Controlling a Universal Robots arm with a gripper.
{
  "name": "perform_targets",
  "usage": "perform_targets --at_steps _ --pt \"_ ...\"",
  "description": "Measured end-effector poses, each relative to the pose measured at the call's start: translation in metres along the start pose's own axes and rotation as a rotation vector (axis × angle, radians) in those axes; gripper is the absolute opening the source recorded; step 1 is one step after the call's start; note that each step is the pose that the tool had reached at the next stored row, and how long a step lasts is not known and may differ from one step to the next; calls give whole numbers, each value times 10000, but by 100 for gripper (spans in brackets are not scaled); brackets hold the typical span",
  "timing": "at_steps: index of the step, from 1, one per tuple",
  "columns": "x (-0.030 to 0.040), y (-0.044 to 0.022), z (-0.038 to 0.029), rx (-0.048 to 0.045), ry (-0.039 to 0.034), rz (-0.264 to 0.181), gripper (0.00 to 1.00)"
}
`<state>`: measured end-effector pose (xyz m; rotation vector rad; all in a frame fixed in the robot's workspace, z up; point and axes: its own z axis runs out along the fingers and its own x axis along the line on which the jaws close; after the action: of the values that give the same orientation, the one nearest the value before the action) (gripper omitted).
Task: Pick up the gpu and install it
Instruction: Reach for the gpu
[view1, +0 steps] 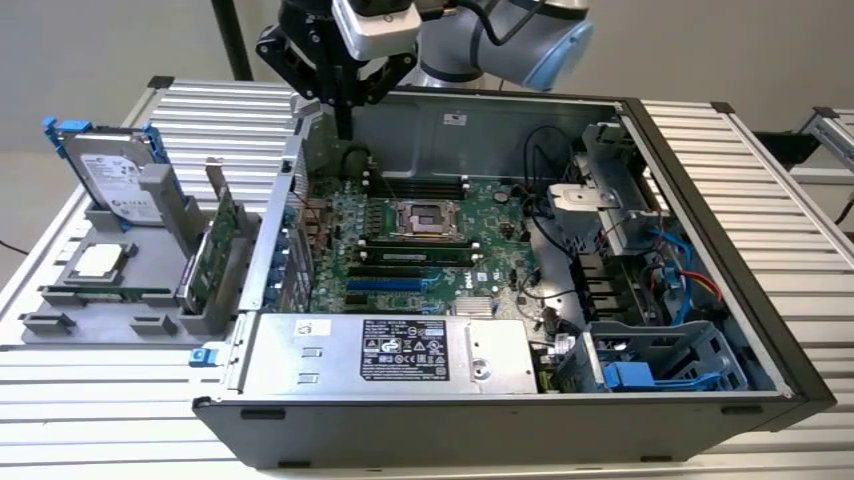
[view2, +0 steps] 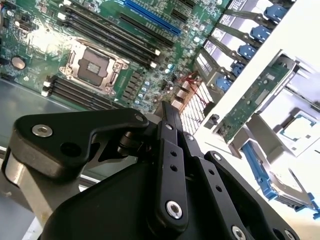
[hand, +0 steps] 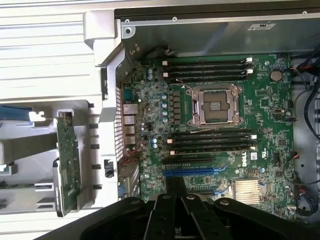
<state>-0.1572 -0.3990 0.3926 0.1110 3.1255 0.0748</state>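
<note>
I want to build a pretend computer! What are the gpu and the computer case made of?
The gpu looks like a matte green circuit board, dotted with tiny parts. The computer case seems to be sheet metal, bare or painted: its walls are flat, dull grey and thin, with folded edges and small screws.

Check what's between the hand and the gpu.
Exterior view: the case's rear wall. The hand hangs over the motherboard on its inner side; the gpu stands upright outside it.
</note>
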Motion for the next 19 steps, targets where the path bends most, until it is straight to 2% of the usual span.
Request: perform_targets --at_steps 19 --pt "194 -14 -3 1 0 0 0"
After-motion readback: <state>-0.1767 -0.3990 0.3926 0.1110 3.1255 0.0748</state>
